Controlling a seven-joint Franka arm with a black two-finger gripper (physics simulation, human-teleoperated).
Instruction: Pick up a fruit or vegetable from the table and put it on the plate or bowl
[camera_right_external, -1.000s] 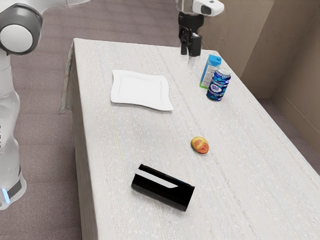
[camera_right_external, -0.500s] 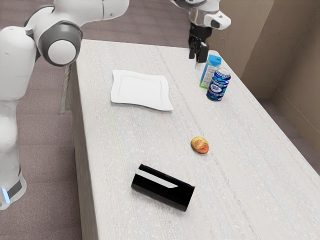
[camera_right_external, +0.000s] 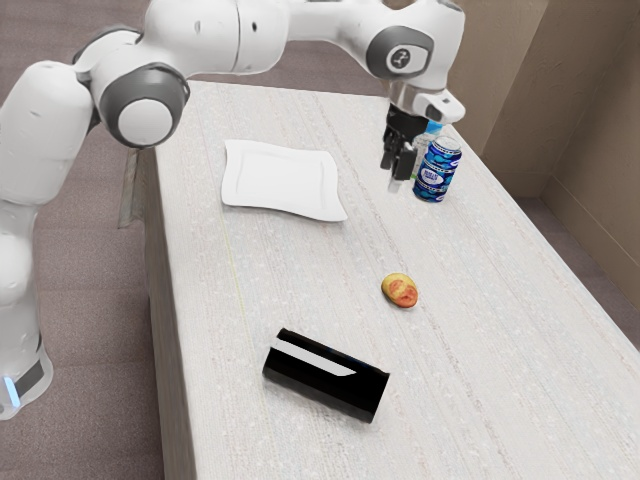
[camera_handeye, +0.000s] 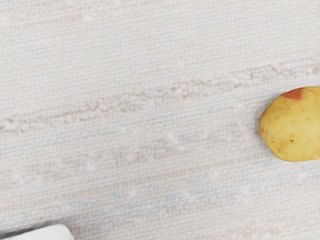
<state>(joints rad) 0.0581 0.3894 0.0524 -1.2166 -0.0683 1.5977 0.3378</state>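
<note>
Nearest the camera, we find a glossy black cylinder (camera_right_external: 325, 374) lying on its side on the pale, wood-grained table (camera_right_external: 500, 330). It is well apart from the white square plate (camera_right_external: 283, 180), on the plate's near side.

Farther back is the small yellow fruit with a red blush (camera_right_external: 401, 290). It rests on the bare tabletop, apart from the plate, nearer the camera than it and toward the exterior view's right of it. It is not on the plate. In the wrist view the same fruit (camera_handeye: 292, 125) shows its yellow skin with a red patch at one end, with open table between it and a white edge (camera_handeye: 42, 233) that may be the plate's corner; we cannot tell for sure.

The plate lies flat with nothing on it.

Beyond the plate's right edge in the exterior view, our black two-finger gripper (camera_right_external: 394, 172) hangs above the table, pointing down. Its fingers stand slightly apart with nothing between them.

Just beside the gripper, on the side away from the plate, a blue-and-white drink can (camera_right_external: 437, 170) stands upright. A teal carton (camera_right_external: 430, 127) peeks out behind the can and the hand, mostly hidden.
</note>
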